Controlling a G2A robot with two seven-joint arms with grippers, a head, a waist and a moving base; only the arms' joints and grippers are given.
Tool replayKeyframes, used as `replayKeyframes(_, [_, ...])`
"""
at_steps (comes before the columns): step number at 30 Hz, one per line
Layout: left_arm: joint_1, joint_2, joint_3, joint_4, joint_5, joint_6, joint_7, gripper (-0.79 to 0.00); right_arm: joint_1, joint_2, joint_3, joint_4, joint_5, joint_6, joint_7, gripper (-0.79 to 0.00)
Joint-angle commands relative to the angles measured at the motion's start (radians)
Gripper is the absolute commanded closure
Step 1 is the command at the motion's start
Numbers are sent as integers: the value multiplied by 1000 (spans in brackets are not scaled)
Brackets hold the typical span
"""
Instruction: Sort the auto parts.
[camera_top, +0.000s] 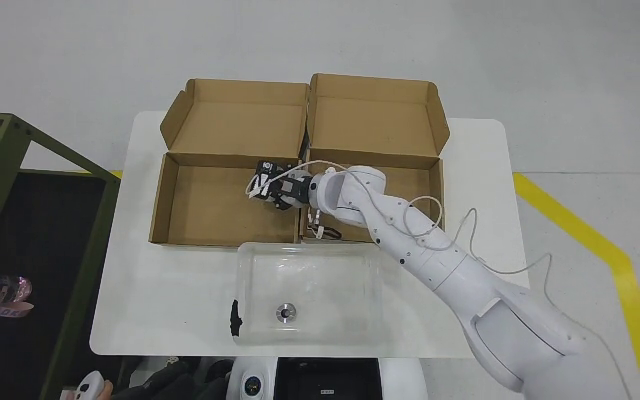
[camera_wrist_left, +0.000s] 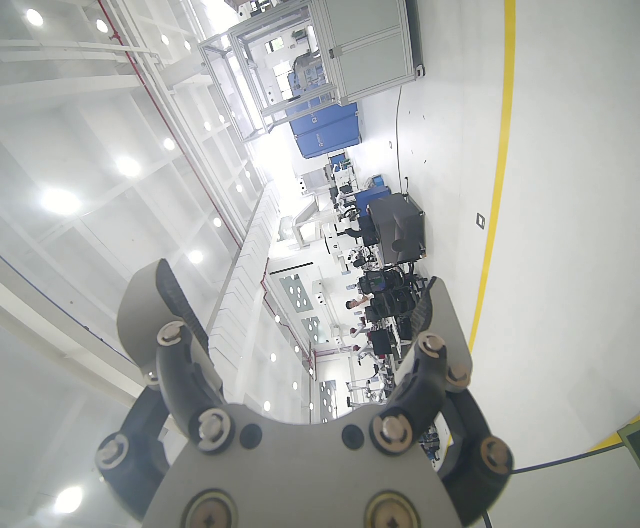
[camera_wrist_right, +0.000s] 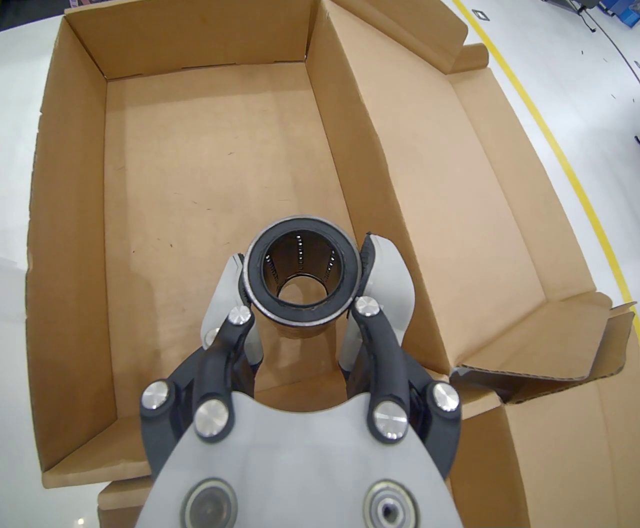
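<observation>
White desk (camera_top: 130, 250); open cardboard box (camera_wrist_right: 200, 150) lies beneath the right gripper's (camera_wrist_right: 305, 255) fingers; clear bin (camera_top: 340, 300) sits in front of them, toward the robot; black cylindrical bearing (camera_wrist_right: 304, 312) grasped between those fingers, over the box floor; left gripper (camera_wrist_left: 297, 280) fingers spread, released.

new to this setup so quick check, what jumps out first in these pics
The right claw is shut on a dark, hollow cylindrical bearing and holds it over the left-hand cardboard box. Nearer the robot, a clear bin sits in front of the boxes with a small round metal part in it.
</observation>
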Motion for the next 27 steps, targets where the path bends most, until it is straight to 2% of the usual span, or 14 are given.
replayKeyframes(1, [0, 0, 0, 0, 0, 0, 0, -785, 2, -5, -3, 10, -9, 4, 21, -240])
replayKeyframes(5, [0, 0, 0, 0, 0, 0, 0, -785, 0, -13, 1, 13, -11, 18, 49, -268])
replayKeyframes(10, [0, 0, 0, 0, 0, 0, 0, -785, -4, -18, 10, 14, -27, 19, 66, -369])
replayKeyframes(12, [0, 0, 0, 0, 0, 0, 0, -785, -6, -18, 14, 11, -36, 19, 73, -486])
replayKeyframes(13, [0, 0, 0, 0, 0, 0, 0, -785, -7, -18, 17, 8, -40, 18, 76, -585])
replayKeyframes(14, [0, 0, 0, 0, 0, 0, 0, -785, -9, -18, 19, 4, -45, 17, 80, -646])
replayKeyframes(16, [0, 0, 0, 0, 0, 0, 0, -785, -14, -17, 28, -7, -49, 16, 82, -714])
replayKeyframes(21, [0, 0, 0, 0, 0, 0, 0, -785, -34, -8, 58, -66, -61, 0, 73, -739])
replayKeyframes(24, [0, 0, 0, 0, 0, 0, 0, -785, -51, 2, 81, -125, -67, -24, 72, -785])
replayKeyframes(27, [0, 0, 0, 0, 0, 0, 0, -785, -77, 14, 106, -204, -78, -39, 89, -785])
